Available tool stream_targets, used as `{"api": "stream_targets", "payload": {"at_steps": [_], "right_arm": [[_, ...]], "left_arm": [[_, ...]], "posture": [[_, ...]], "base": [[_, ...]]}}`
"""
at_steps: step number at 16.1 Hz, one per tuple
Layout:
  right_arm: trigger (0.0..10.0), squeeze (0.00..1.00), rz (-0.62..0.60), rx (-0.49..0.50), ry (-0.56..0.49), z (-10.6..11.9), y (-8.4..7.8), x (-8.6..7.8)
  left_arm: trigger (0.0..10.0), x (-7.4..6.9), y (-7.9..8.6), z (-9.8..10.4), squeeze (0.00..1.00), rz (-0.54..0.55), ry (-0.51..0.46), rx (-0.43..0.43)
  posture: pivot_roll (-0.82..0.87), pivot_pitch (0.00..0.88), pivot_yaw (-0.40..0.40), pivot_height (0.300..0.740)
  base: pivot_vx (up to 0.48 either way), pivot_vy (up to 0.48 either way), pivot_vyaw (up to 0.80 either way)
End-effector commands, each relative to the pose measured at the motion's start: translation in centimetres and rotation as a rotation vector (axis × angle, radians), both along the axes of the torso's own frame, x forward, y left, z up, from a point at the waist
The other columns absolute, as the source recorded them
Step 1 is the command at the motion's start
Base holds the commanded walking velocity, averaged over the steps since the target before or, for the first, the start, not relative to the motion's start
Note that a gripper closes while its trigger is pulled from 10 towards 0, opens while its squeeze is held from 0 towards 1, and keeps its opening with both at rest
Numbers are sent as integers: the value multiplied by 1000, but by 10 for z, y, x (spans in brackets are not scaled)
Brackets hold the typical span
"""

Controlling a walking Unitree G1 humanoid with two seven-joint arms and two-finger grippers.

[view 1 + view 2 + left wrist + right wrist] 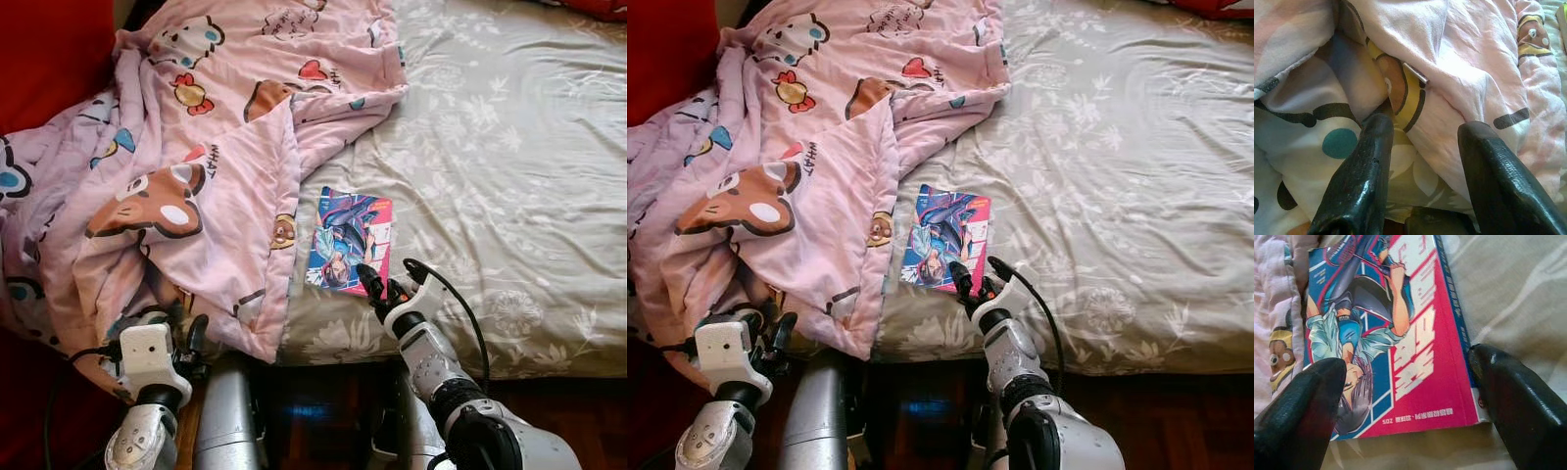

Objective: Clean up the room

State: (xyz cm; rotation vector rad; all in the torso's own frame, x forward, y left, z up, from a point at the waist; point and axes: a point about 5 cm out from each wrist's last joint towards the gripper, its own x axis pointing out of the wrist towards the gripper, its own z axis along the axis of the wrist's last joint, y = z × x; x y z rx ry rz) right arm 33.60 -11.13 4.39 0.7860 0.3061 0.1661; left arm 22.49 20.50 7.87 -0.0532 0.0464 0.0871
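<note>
A comic book [350, 240] with a red and blue cover lies flat on the grey floral bedsheet [490, 166], close to the bed's near edge. My right gripper [390, 272] is open at the book's near edge; in the right wrist view its fingertips [1317, 387] stand either side of the book [1400, 333] without closing on it. A pink cartoon-print blanket [196, 166] is heaped over the bed's left side and hangs over the edge. My left gripper [1425, 127] is open, low against the hanging blanket folds [1464, 63].
A red surface [49, 59] rises behind the blanket at the upper left, and something red [598, 8] shows at the bed's far right corner. Dark wooden floor [313, 401] lies below the bed's near edge, by my legs.
</note>
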Motion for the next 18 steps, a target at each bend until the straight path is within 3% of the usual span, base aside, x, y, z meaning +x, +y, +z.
{"api": "stream_targets", "payload": {"at_steps": [1,6,10,14,16,18], "right_arm": [[10000,0,-22,38,90,-19,0,-14],[10000,0,-49,97,135,-27,-2,-21],[10000,0,72,226,125,-26,12,-24],[10000,0,162,225,149,-30,21,-30],[10000,0,122,177,230,-40,15,-36],[10000,0,89,204,249,-42,11,-37]], "left_arm": [[10000,-7,2,-6,0,12,36,-4],[10000,-11,0,-5,0,8,48,-3],[10000,-17,1,-5,0,11,63,1],[10000,-22,0,-4,0,12,71,0],[10000,-26,0,-4,0,13,80,-2],[10000,-29,0,-4,0,16,85,-1]], "posture": [[179,384,-31,589],[186,391,-28,589],[190,412,-27,589],[199,428,-28,589],[201,436,-30,589],[203,443,-29,589]], "base": [[0,0,0],[0,0,0],[0,0,0],[0,0,0],[0,0,0],[0,0,0]]}}
